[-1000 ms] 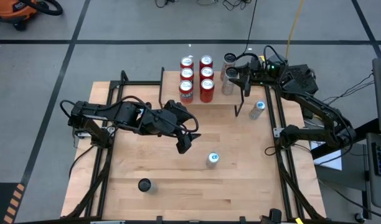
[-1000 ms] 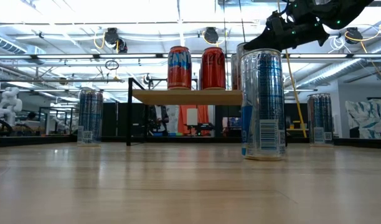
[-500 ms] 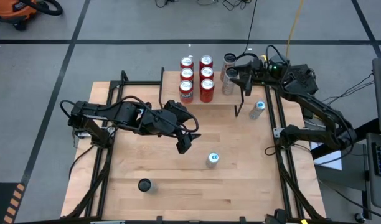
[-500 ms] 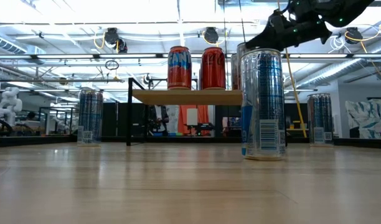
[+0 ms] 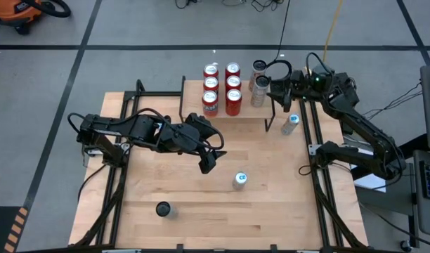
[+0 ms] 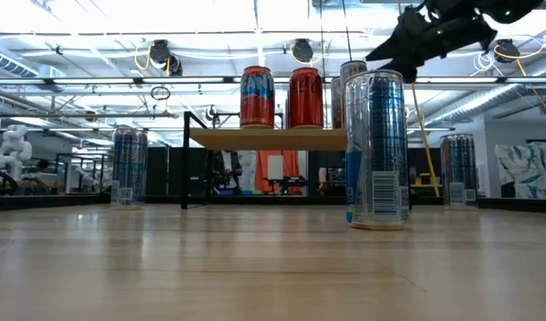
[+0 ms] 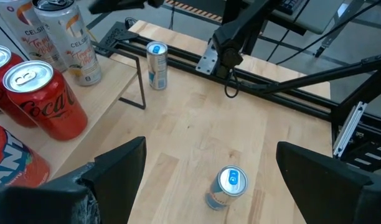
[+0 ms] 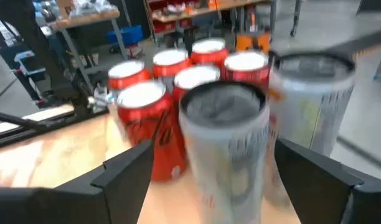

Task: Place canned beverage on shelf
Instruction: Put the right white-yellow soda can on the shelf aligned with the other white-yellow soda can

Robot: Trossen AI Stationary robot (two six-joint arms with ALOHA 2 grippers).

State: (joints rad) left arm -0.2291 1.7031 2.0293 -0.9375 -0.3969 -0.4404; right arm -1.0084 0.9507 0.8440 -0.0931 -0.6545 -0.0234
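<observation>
Right hand backed off from white can on shelf, fingers spread, empty; left hand open, unmoved.

An orange shop vacuum sits on grey floor — a yellow cable trails nearby.

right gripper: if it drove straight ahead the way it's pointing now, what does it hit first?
Probably the nearer tall pale can on the shelf: it sits centred between the open fingers of the right gripper. A second pale can and the red cans stand beyond. Depth is unclear.
</observation>
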